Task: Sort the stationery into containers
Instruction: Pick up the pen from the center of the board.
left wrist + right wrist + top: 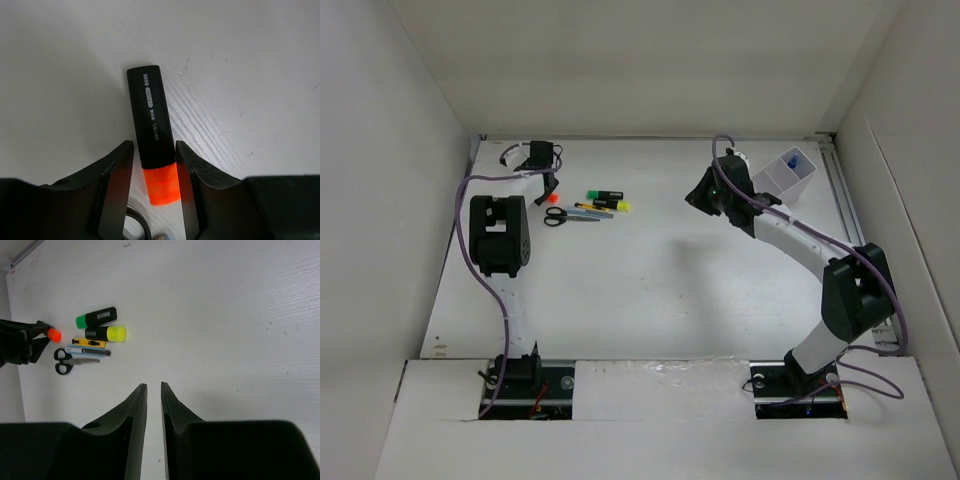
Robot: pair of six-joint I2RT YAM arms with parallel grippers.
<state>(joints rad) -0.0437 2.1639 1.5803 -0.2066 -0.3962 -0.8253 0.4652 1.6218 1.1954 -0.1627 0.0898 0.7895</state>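
Note:
An orange-ended black highlighter (151,125) lies on the white table, its orange end (538,198) pointing toward me. My left gripper (154,150) straddles it, its right finger (187,170) against the barrel and a thin gap on the left side. The green highlighter (96,317), yellow highlighter (106,333), yellow utility knife and black-handled scissors (70,360) lie together just beside it. The white divided box (770,180) stands at the far right with a blue-capped item (792,160) in it. My right gripper (154,386) hovers near that box, slightly open and holding nothing.
White walls close in the table on the left, back and right. A metal rail (842,190) runs along the right edge. The left arm's black body (500,232) stands just left of the stationery cluster.

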